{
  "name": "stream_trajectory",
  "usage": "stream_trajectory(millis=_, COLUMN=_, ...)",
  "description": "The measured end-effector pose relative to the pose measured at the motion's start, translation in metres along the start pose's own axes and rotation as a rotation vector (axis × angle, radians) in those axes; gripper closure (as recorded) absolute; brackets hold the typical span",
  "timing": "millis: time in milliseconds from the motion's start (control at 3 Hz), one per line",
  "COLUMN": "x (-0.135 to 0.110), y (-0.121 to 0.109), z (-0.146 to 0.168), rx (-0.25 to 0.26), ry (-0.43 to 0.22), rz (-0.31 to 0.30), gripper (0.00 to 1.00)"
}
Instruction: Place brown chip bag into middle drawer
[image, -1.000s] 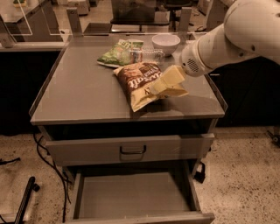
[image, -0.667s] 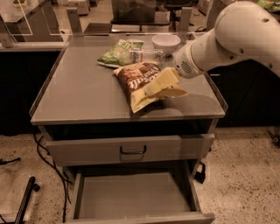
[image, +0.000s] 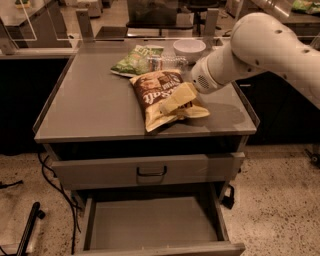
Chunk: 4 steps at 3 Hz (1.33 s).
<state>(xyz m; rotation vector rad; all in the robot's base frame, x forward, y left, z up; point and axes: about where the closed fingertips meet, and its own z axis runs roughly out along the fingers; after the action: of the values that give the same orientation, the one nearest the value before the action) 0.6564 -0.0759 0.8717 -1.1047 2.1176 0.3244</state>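
On the cabinet top (image: 90, 105), near its middle, lies the brown bag (image: 156, 92). Its long axis runs from far to near, with the cream band at the near end. The gripper (image: 182, 106) comes in from the right and sits at the bag's near right edge, touching it; if it is open or already closed on the bag cannot be told. Behind the bag, on the far side, are a green bag (image: 137, 59) and a white bowl (image: 189, 49). The middle drawer (image: 150, 225) stands pulled out, low and nearer than the bag. So the bag probably must go toward the near side, past the cabinet edge, then down.
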Motion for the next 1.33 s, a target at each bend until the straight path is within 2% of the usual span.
stream_trajectory(millis=667, x=0.008, y=0.002, z=0.034, rx=-0.053, ry=0.049, rz=0.014, gripper=0.0)
stream_trajectory(millis=1000, x=0.015, y=0.004, z=0.044, rx=-0.069, ry=0.076, rz=0.026, gripper=0.18)
stream_trajectory(millis=1333, x=0.018, y=0.005, z=0.047, rx=-0.075, ry=0.086, rz=0.027, gripper=0.41)
